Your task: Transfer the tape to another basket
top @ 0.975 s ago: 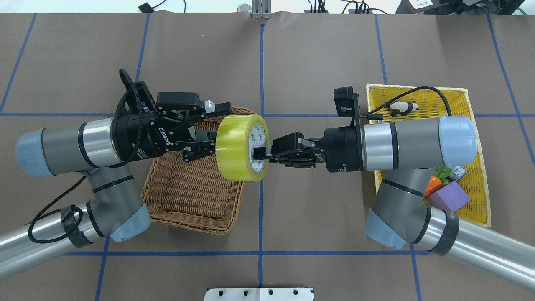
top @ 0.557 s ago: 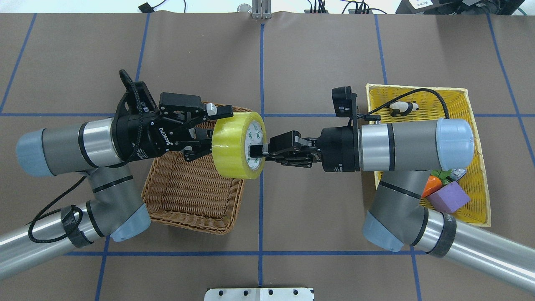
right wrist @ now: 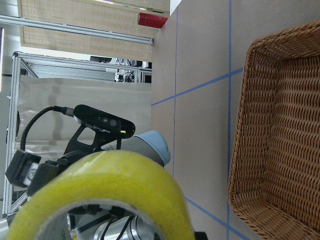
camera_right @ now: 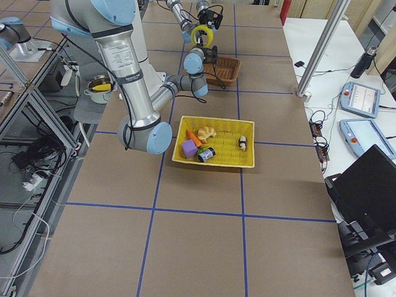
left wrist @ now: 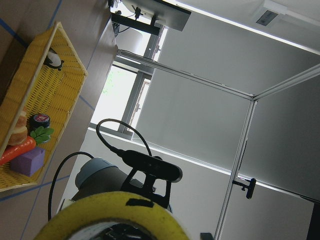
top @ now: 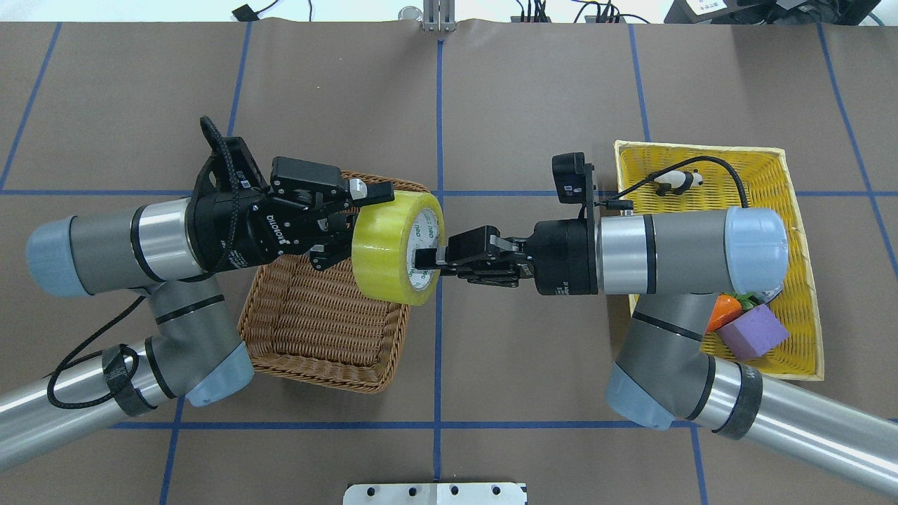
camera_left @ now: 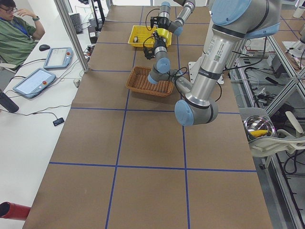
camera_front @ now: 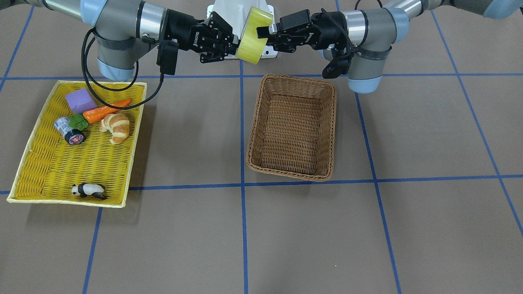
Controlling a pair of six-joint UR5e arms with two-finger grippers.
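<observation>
The tape, a wide yellowish roll with a white printed core, hangs in the air on its edge between both grippers. It also shows in the front view. My right gripper is shut on the roll's wall, with one finger inside the core. My left gripper is open, its fingers on either side of the roll's wall, one outside and one at the core; I cannot tell whether they touch it. The brown wicker basket stands empty below my left gripper, and the tape hangs over its right edge.
The yellow woven tray lies under my right arm. It holds a panda figure, a carrot, a purple block, a croissant and a silver cylinder. Blue tape lines cross the brown table.
My right gripper has carried the tape leftward, toward my left gripper. The roll's wall now sits between the left fingers. The left arm has hardly moved.
</observation>
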